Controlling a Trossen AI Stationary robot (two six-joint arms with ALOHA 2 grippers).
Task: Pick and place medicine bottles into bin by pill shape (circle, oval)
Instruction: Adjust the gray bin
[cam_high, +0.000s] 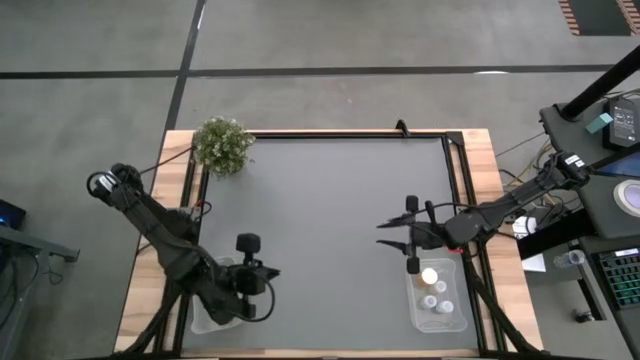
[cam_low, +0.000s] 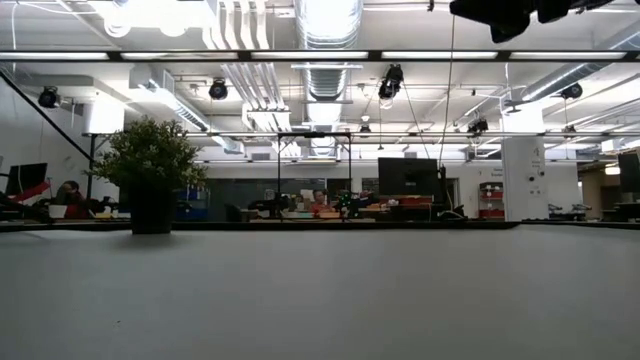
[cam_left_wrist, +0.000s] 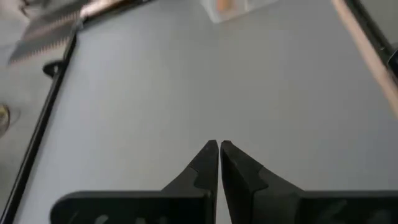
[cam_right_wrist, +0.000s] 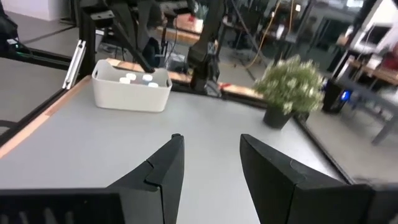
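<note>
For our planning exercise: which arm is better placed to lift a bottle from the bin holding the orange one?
Right. Its open right gripper hovers near that bin; the shut left gripper sits across the table.

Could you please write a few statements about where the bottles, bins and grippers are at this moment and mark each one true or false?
1. The right bin holds several white-capped medicine bottles. True.
2. The right gripper is shut on a bottle. False: its fingers are spread apart with nothing between them, as the right wrist view shows.
3. The left gripper is shut and holds nothing. True.
4. Loose bottles stand on the grey mat in the middle of the table. False: no bottle shows on the mat; those visible are in bins.
5. The potted plant stands at the mat's near right corner. False: it stands at the far left corner.
</note>
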